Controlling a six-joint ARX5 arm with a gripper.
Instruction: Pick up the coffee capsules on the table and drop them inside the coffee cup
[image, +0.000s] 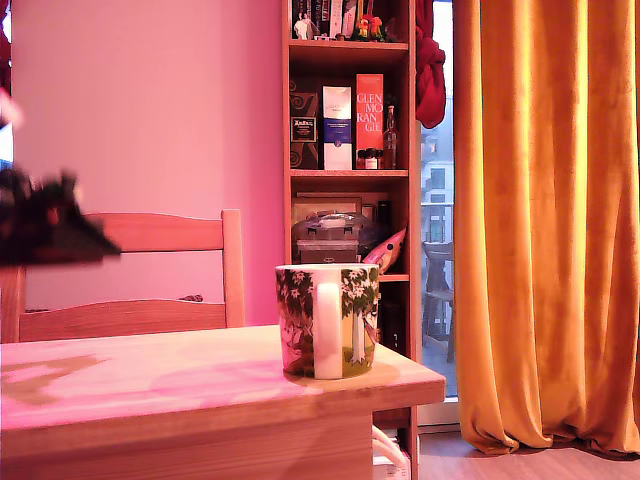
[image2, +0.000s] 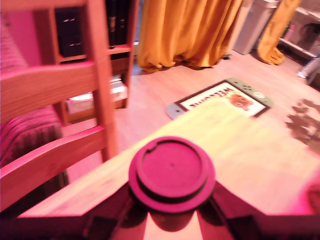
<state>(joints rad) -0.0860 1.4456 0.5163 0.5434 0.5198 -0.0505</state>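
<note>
Clamping a coffee capsule (image2: 172, 173) by its rim, the gripper (image: 50, 225) hangs at the exterior view's left. The coffee cup (image: 328, 321) stands well apart toward that view's right, near the desk (image: 150, 385) corner.

Blurred black end effector (image: 50, 225), dark angular fingers (image2: 107, 215), lumpy outline
</note>
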